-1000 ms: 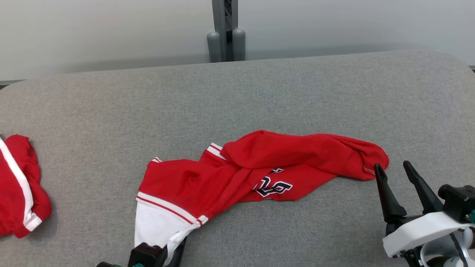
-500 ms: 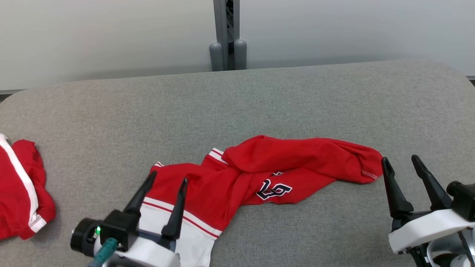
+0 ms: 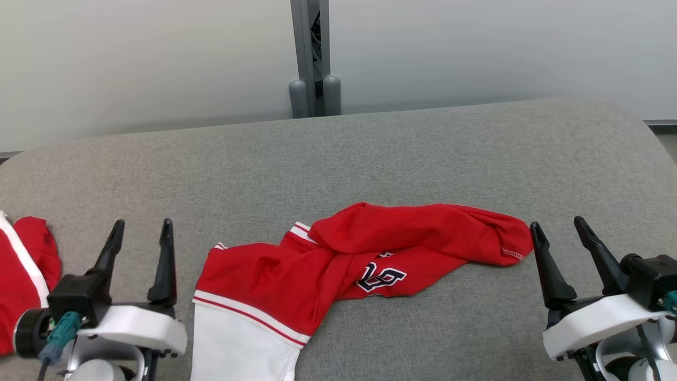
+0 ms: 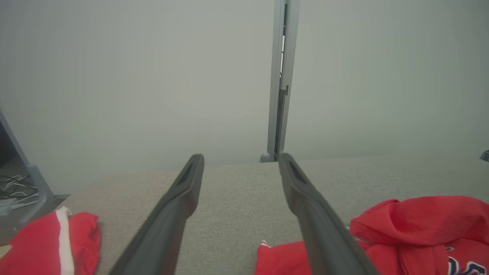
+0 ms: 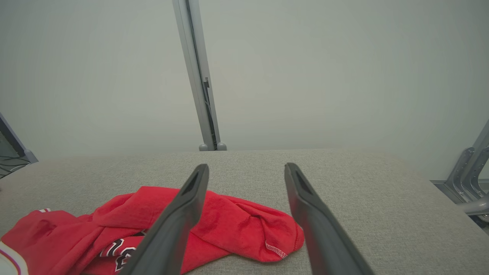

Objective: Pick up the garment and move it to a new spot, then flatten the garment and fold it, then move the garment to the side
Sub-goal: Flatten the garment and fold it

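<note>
The garment (image 3: 349,259) is a red jersey with white panels and dark lettering, lying crumpled across the near middle of the grey table (image 3: 338,159). Its white part hangs toward the front edge. The left wrist view catches its red folds (image 4: 412,229) at the lower right; in the right wrist view the garment (image 5: 229,225) lies at the lower left. My left gripper (image 3: 143,227) stands open, clear of the cloth, to the left of the jersey. My right gripper (image 3: 558,226) is open too, just right of the jersey's red end, holding nothing.
A second red and white garment (image 3: 24,275) lies at the table's left edge, also in the left wrist view (image 4: 49,244). A grey post (image 3: 309,58) rises behind the table against a pale wall. A metal frame (image 5: 468,172) stands off the right end.
My left gripper let go of the jersey's white edge, opened, and swung left away from the cloth. The head camera tilted, shifting the whole picture. The right gripper rose a little.
</note>
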